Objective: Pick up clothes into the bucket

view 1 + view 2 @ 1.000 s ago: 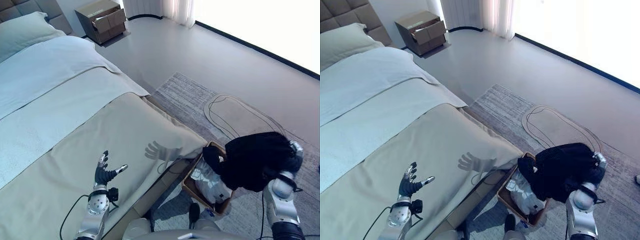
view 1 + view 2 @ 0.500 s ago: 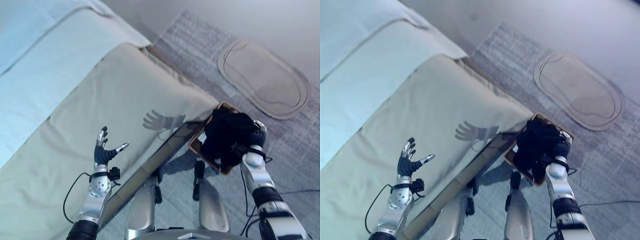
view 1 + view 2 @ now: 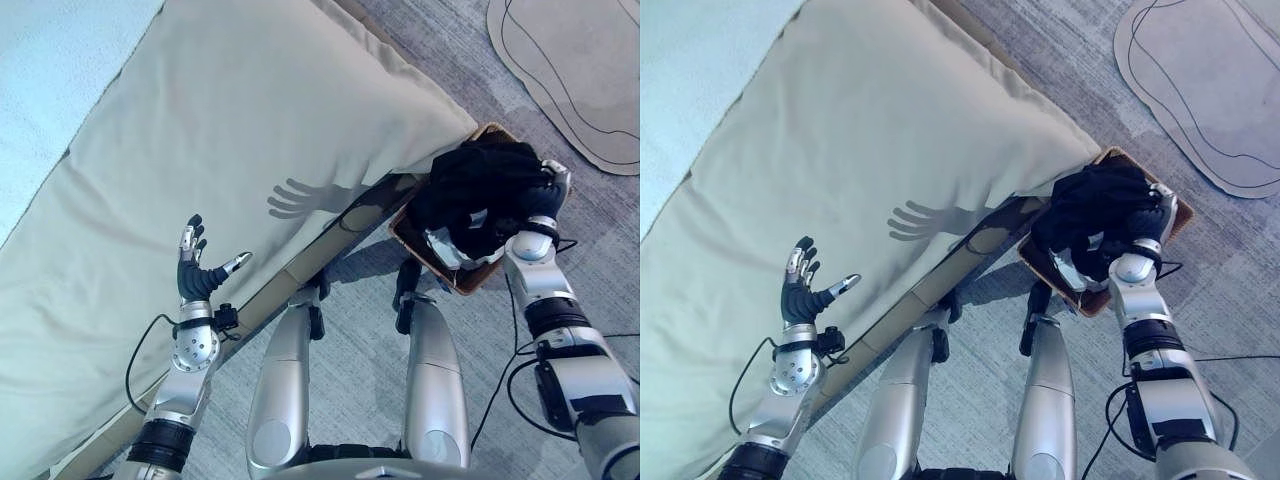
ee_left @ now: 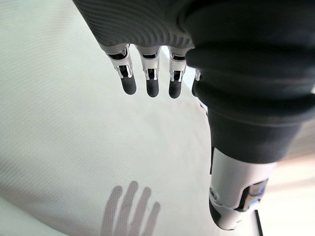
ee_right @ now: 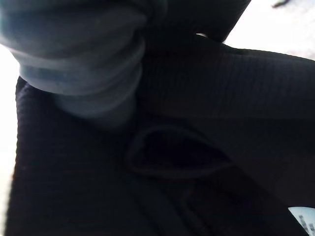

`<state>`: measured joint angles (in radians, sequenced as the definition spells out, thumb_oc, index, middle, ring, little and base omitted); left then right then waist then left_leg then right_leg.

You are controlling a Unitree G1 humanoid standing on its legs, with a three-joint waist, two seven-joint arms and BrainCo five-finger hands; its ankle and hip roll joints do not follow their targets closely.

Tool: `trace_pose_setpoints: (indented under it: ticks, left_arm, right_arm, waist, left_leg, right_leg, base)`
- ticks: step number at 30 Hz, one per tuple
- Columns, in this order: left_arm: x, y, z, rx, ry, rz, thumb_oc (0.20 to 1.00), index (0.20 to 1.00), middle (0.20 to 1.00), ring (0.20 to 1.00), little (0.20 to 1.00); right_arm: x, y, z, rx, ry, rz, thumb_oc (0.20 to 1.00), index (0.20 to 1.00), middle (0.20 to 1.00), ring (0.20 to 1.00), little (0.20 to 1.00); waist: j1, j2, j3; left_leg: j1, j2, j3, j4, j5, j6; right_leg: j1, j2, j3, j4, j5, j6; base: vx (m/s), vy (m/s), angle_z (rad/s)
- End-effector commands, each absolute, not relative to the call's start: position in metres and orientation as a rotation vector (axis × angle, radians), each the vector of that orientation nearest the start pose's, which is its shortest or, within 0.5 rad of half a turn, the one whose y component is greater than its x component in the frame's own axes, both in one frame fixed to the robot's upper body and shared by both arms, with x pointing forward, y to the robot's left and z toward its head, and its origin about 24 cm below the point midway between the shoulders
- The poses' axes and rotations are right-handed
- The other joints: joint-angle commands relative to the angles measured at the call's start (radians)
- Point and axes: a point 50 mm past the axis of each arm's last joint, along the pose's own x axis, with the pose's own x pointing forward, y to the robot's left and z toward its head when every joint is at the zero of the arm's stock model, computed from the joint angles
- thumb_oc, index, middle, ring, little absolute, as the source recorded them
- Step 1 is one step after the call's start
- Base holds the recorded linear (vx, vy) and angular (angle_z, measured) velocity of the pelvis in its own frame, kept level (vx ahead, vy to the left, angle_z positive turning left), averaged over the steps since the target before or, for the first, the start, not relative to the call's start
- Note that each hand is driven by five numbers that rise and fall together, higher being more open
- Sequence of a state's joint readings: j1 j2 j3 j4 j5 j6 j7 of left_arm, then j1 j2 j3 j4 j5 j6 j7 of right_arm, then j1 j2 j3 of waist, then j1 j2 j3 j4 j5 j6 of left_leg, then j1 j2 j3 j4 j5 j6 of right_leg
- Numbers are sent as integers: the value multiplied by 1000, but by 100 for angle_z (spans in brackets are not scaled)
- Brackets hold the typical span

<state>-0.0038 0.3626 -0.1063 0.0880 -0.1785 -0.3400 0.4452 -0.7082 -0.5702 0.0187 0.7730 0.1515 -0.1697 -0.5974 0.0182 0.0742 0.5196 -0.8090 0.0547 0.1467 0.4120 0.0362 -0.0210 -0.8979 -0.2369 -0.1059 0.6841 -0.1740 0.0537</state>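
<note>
Our right hand (image 3: pixel 548 192) sits buried in the black garment (image 3: pixel 478 192) heaped over the basket (image 3: pixel 470 282) beside the bed (image 3: pixel 230 120); its fingers are closed on the garment. Our left hand (image 3: pixel 194 272) hovers above the bedcover, fingers spread and empty.

The right hand's (image 3: pixel 548 186) fingers are buried in the black garment (image 3: pixel 475 190), which covers most of the basket (image 3: pixel 478 280) and a pale item (image 3: pixel 441 246) beneath

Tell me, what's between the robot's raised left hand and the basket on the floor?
In the eye views, the beige bedspread and the bed's edge lie between the left hand and the basket.
</note>
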Motion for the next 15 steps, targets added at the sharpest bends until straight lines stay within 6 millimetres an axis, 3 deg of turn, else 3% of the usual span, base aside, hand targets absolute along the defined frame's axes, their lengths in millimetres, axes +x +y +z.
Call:
trace_pose_setpoints:
  ticks: [1, 5, 6, 9, 15]
  left_arm:
    - [228, 214, 61, 85, -283, 343, 1000, 1000, 1000, 1000, 1000]
    - [226, 212, 57, 70, -265, 341, 1000, 1000, 1000, 1000, 1000]
    - [227, 208, 56, 57, -260, 329, 1000, 1000, 1000, 1000, 1000]
    - [229, 201, 58, 46, -267, 294, 1000, 1000, 1000, 1000, 1000]
    - [230, 197, 65, 50, -298, 270, 1000, 1000, 1000, 1000, 1000]
  right_arm:
    - [347, -327, 153, -294, -213, -885, 200, 200, 200, 200, 200]
    - [346, -340, 143, -268, -114, -936, 200, 200, 200, 200, 200]
    - [341, -350, 130, -268, -22, -973, 200, 200, 200, 200, 200]
    - [333, -363, 118, -307, 89, -1006, 200, 200, 200, 200, 200]
    - [325, -375, 111, -356, 174, -1008, 200, 200, 200, 200, 200]
  waist:
    - [24, 18, -89]
    - [39, 38, -96]
    - [52, 52, -97]
    - [67, 73, -105]
    - [80, 86, -108]
  left_leg:
    - [-123, 25, -80, 156, -117, -22]
    - [-181, 25, -82, 189, -122, -22]
    - [-199, 20, -83, 191, -119, -21]
    - [-232, 10, -88, 225, -127, -18]
    - [-303, 0, -93, 339, -173, -4]
  right_leg:
    - [-31, -56, 16, 38, 45, 78]
    - [-98, -64, 24, 85, 27, 71]
    - [-124, -70, 23, 102, 24, 71]
    - [-164, -70, 39, 144, 7, 67]
    - [-235, -70, 63, 240, -37, 49]
  base:
    - [-6, -14, 9]
    - [-6, -4, 7]
    - [0, 0, 0]
    - [13, 10, 4]
    - [32, -10, 16]
